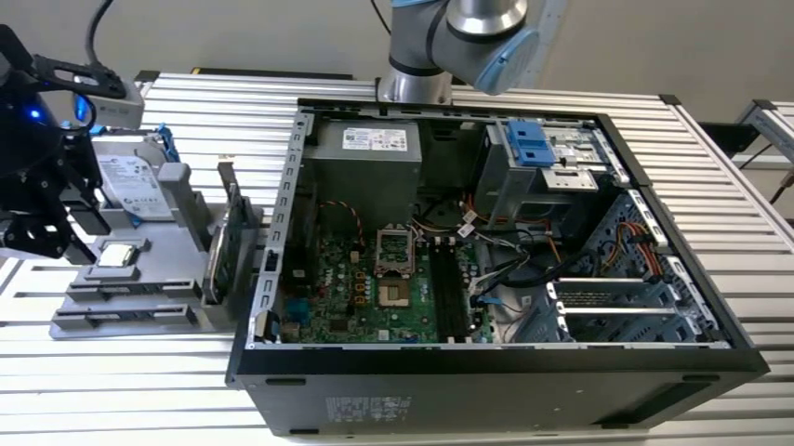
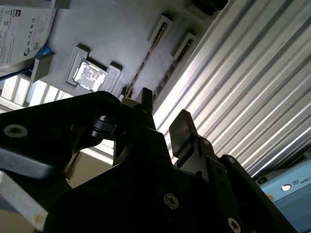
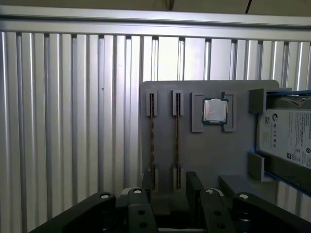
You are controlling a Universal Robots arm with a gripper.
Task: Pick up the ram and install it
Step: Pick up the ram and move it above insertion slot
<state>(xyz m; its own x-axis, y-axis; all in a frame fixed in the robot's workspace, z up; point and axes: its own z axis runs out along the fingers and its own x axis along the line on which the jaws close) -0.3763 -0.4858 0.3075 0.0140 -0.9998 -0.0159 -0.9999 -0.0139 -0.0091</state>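
Two ram sticks [image 3: 177, 131] stand edge-up in the grey tray [image 3: 214, 155] beneath the gripper [image 3: 170, 189], parted and empty, which should straddle one squarely.

The arm [image 1: 478, 28], at the exterior view's top, is silver tubing with a pale blue joint cap; the tool [image 3: 170, 178] is black, its linkages dotted with silver screws [image 3: 104, 196].

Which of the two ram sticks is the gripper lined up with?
The ram stick nearer the processor: it points between the gripper's fingers; the other stick does not.
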